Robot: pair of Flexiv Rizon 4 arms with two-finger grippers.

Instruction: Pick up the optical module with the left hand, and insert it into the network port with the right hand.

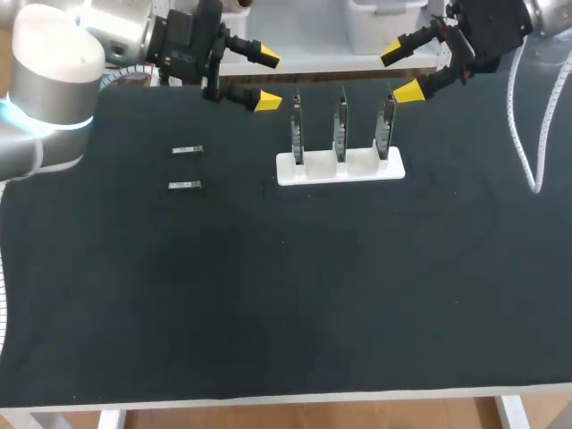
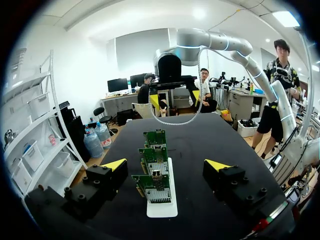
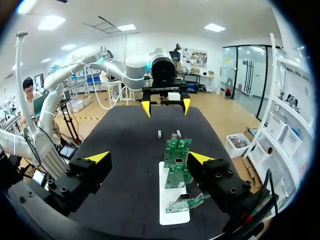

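Far module: small silver bar, flat on the black mat, well left of the stand.
Near module: I see the same look; it lies just in front of the far one, not touching it.
Left gripper: over the mat's far edge, fingers spread wide, holding nothing.
Stand: white base holding three green boards upright in a row.
Right gripper: beyond the stand's right end, fingers wide apart, empty.
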